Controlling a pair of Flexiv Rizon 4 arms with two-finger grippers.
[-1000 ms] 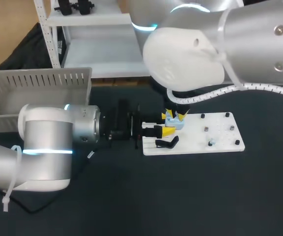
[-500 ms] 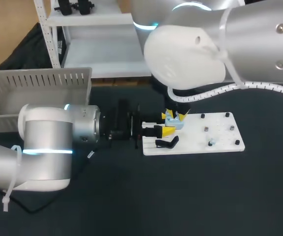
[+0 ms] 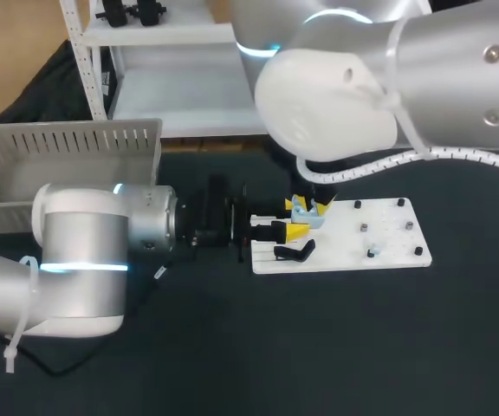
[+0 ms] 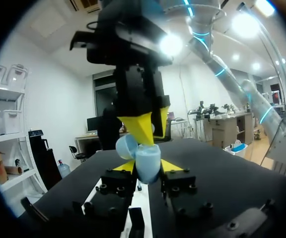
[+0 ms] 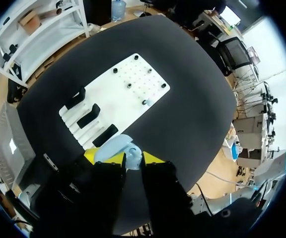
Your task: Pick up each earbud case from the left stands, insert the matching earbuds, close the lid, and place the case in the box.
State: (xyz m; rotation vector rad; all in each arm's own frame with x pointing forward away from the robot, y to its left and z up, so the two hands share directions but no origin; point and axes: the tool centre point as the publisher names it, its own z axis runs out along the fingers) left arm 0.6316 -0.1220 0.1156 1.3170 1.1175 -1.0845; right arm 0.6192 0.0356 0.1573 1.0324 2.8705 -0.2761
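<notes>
Two-arm handling of an earbud case (image 4: pixel 148 161) above the stand end of the white board (image 3: pixel 379 247), which lies on the table (image 3: pixel 319 347). The left gripper (image 3: pixel 288 230), reaching in level from the left, is closed on the lower body of the pale blue case, one yellow tip against each side. This keeps the case clear of the board, just beyond the black stands (image 3: pixel 294 251). The lid (image 4: pixel 124 146) stands open, tipped to one side of the body. The right gripper (image 3: pixel 308 205) hangs straight down onto the top of the case. It seems to clasp something small there. Over the last second the right arm has held still over the case. The left arm and the case have not shifted. This pause probably belongs to work at the mouth of the case, either seating an earbud or starting to press the lid down. No view shows whether an earbud is already inside. The lid is not yet shut, and the grey box (image 3: pixel 76 139) at the table's left awaits the case.
</notes>
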